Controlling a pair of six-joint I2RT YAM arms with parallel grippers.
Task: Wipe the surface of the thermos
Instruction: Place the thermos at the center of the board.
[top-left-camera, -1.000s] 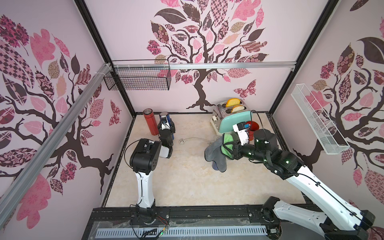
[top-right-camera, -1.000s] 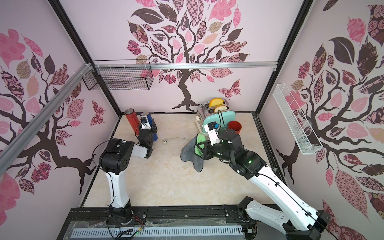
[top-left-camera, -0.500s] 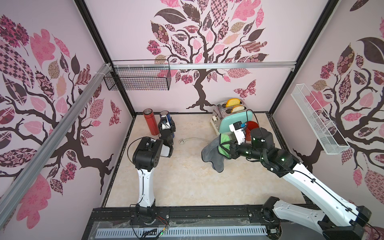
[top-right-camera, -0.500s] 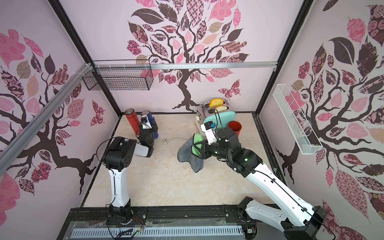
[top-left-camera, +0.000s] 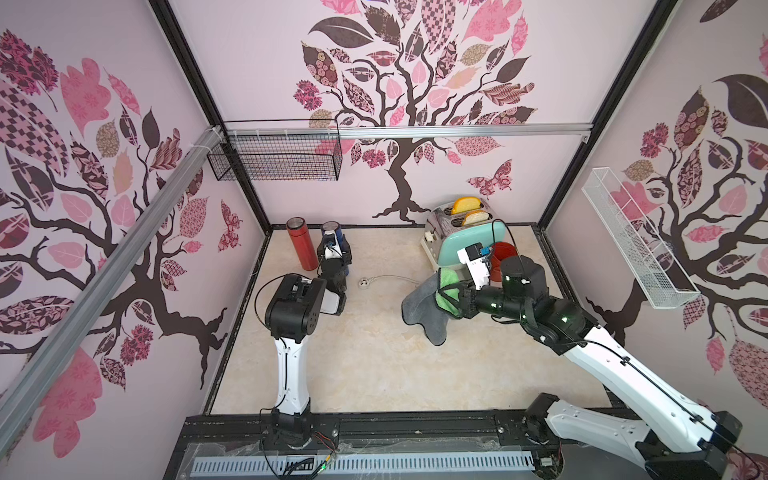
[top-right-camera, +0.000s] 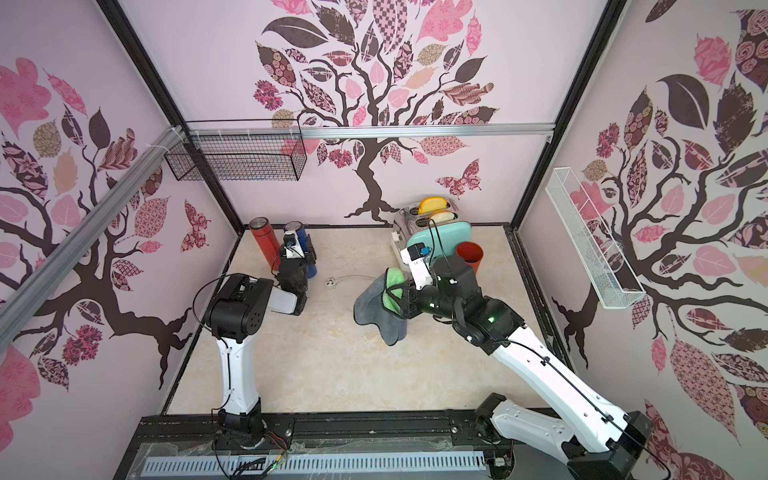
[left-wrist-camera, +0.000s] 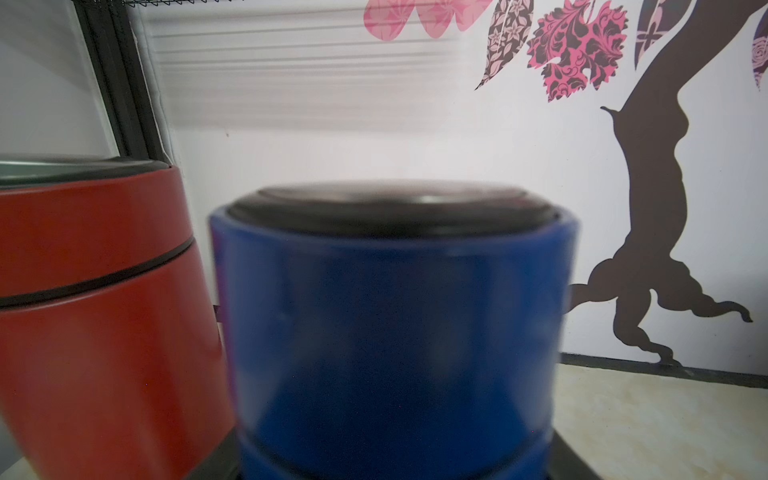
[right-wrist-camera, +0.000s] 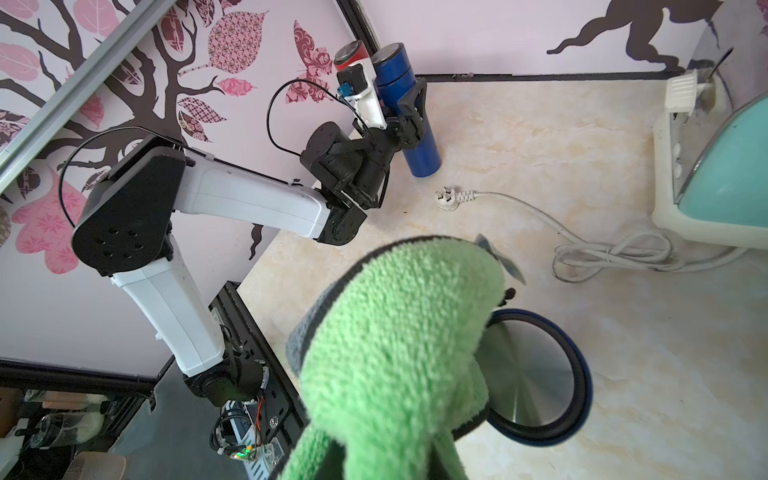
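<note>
A blue thermos (top-left-camera: 341, 243) (top-right-camera: 306, 246) with a steel lid is at the back left, and my left gripper (top-left-camera: 333, 266) (right-wrist-camera: 409, 112) is shut on its body. It fills the left wrist view (left-wrist-camera: 390, 332), blurred. Close beside it stands a red thermos (top-left-camera: 302, 245) (left-wrist-camera: 95, 311). My right gripper (top-left-camera: 451, 297) (top-right-camera: 401, 299) is shut on a green and grey cloth (top-left-camera: 419, 307) (right-wrist-camera: 399, 353), held above the middle right of the table. The cloth hides its fingertips. Under the cloth stands another blue steel-topped vessel (right-wrist-camera: 536, 378) (top-right-camera: 401, 330).
A toaster (top-left-camera: 457, 220) with bread and a teal side (top-left-camera: 469, 245), and a red cup (top-left-camera: 505, 253) stand at the back right. The toaster's white cord and plug (top-left-camera: 365, 282) lie between the arms. A wire basket (top-left-camera: 274, 162) and a white rack (top-left-camera: 631, 245) hang on the walls.
My right arm has shifted a little to the left with the cloth. The left gripper has moved slightly towards the back wall with the blue thermos.
</note>
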